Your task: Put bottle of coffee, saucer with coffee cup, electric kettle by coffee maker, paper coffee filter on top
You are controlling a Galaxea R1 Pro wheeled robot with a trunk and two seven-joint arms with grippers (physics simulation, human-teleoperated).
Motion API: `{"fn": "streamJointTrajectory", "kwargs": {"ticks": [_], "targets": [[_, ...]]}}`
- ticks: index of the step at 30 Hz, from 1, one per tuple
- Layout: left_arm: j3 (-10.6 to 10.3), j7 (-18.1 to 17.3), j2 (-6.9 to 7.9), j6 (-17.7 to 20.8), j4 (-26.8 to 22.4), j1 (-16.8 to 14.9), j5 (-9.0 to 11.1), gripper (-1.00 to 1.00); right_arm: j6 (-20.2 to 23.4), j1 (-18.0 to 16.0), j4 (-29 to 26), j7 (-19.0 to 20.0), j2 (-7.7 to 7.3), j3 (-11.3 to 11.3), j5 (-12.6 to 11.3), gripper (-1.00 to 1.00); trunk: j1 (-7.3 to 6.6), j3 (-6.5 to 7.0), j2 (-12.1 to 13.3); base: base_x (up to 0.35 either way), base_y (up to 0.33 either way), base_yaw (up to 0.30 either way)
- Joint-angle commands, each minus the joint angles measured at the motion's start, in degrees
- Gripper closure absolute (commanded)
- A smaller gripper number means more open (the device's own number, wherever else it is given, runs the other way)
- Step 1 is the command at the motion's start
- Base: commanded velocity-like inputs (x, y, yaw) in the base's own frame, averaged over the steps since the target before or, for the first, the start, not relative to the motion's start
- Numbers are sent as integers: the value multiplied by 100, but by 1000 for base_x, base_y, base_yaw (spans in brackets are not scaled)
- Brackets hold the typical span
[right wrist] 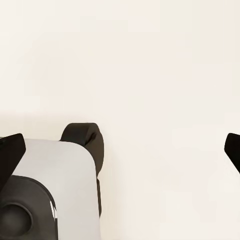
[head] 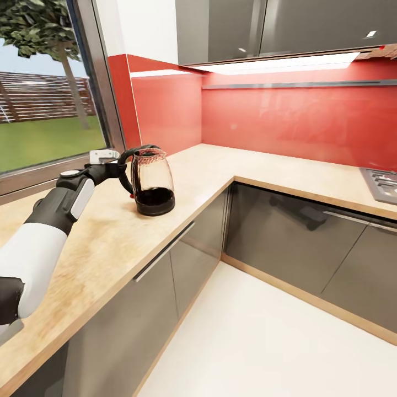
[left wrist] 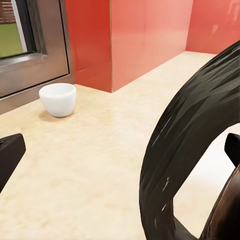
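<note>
The electric kettle (head: 153, 181), clear glass with a black base and black handle, stands upright on the wooden countertop (head: 110, 237) near the window corner. My left gripper (head: 120, 166) reaches it from the left, level with the handle. In the left wrist view the thick black handle (left wrist: 185, 145) curves between the spread fingertips (left wrist: 10, 156), and the left gripper (left wrist: 120, 152) is open. A white coffee cup (left wrist: 58, 99) sits on the counter by the window frame. My right gripper (right wrist: 120, 147) is open over the pale floor, holding nothing.
The L-shaped counter runs along a red backsplash (head: 286, 118), with grey cabinets (head: 309, 242) below and above. A stove (head: 381, 184) sits at the far right. A window (head: 44, 94) lies to the left. White floor (head: 253, 342) fills the corner.
</note>
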Motion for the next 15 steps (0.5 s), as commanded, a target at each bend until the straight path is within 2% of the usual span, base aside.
{"fn": "streamJointTrajectory", "kwargs": {"ticks": [1,12,15], "targets": [[-15,2,7,26,-7,-3,23,-100,-39,-11,26,32,2,49,-47,-100,0,-5,-3,0,0,0],[-15,2,7,35,2,-3,23,-100,-39,-11,26,32,2,50,-47,-100,0,-5,-3,0,0,0],[-15,2,7,57,2,-3,23,-100,-39,-11,26,32,4,51,-47,-100,0,-5,-3,90,0,0]]}}
